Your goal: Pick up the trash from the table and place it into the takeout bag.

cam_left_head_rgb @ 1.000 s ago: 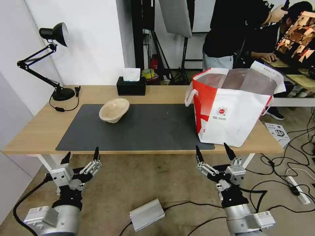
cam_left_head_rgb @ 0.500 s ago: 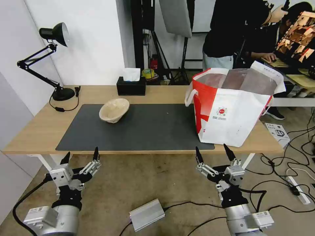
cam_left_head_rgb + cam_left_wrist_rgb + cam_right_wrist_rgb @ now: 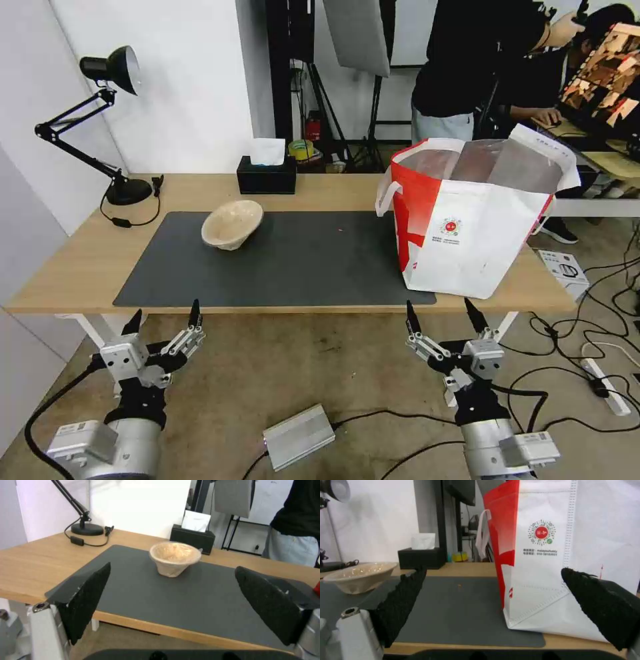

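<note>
A beige crumpled paper-pulp bowl (image 3: 233,224) (image 3: 175,557) (image 3: 359,576), one piece of the trash, sits tilted on the dark grey mat (image 3: 280,260) of the table (image 3: 73,267), left of centre. The takeout bag (image 3: 473,220) (image 3: 566,555), white with a red side panel and foil lining, stands open at the table's right end. My left gripper (image 3: 164,315) hangs open in front of the table's front edge, left of the bowl. At the same height, my right gripper (image 3: 443,311) is open in front of the bag. Both are empty.
A black tissue box (image 3: 267,175) stands at the back edge and a black desk lamp (image 3: 100,127) at the back left. A silver box (image 3: 298,437) and cables (image 3: 587,320) lie on the floor. People stand behind the bag.
My right gripper has dropped slightly and shifted a little to the right. The left gripper, bowl and bag have not moved.
</note>
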Tool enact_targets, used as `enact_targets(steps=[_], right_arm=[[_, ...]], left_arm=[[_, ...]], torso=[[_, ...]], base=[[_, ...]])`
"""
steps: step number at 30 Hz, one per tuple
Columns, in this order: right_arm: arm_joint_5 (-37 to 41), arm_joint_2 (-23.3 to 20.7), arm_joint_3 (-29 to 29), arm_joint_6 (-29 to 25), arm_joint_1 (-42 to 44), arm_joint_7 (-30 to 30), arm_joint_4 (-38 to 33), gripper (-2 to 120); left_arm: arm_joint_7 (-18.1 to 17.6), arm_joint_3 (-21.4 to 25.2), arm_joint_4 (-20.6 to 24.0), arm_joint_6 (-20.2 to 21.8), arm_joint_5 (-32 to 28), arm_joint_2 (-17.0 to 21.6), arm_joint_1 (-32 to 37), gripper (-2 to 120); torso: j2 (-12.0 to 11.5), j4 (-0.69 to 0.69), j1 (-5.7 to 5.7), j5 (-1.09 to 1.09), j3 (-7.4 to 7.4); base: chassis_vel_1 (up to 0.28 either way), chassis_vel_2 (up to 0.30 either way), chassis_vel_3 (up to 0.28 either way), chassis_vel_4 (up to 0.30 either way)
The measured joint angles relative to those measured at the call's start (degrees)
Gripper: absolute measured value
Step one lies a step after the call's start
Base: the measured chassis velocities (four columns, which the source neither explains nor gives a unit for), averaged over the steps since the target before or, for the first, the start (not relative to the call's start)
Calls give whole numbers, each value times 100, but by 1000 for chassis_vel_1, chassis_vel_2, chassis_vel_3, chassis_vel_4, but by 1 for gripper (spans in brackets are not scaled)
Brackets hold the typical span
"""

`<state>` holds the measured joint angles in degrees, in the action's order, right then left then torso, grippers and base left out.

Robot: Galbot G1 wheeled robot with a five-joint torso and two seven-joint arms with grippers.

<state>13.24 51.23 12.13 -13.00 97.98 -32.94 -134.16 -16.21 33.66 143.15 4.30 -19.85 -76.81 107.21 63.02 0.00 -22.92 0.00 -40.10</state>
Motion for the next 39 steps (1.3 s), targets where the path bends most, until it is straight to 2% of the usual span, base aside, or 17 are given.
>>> enact_targets(steps=[26, 29, 32, 34, 38, 39], right_arm=[[-6, 14, -23, 60, 0, -26, 0, 100], [-6, 14, -23, 60, 0, -26, 0, 100], [-5, 14, -23, 60, -1, -25, 0, 100], [-6, 14, -23, 60, -1, -26, 0, 100], [-5, 14, -23, 60, -3, -25, 0, 100], [-5, 14, -23, 60, -3, -25, 0, 100]], left_arm=[[-17, 34, 0, 18, -82, 8, -50, 100], [-34, 49, -2, 25, -221, 27, -81, 100], [-150, 120, 4, 165, -725, 132, -229, 100], [-160, 136, 5, 183, -790, 146, -253, 100], [-350, 301, 7, 472, -1663, 264, -517, 100], [-350, 301, 7, 472, -1663, 264, -517, 100]], torso=[[0, 0, 0, 0, 0], [0, 0, 0, 0, 0], [0, 0, 0, 0, 0], [0, 0, 0, 0, 0], [0, 1, 0, 0, 0], [0, 1, 0, 0, 0]], base=[[0, 0, 0, 0], [0, 0, 0, 0], [0, 0, 0, 0], [0, 0, 0, 0], [0, 0, 0, 0], [0, 0, 0, 0]])
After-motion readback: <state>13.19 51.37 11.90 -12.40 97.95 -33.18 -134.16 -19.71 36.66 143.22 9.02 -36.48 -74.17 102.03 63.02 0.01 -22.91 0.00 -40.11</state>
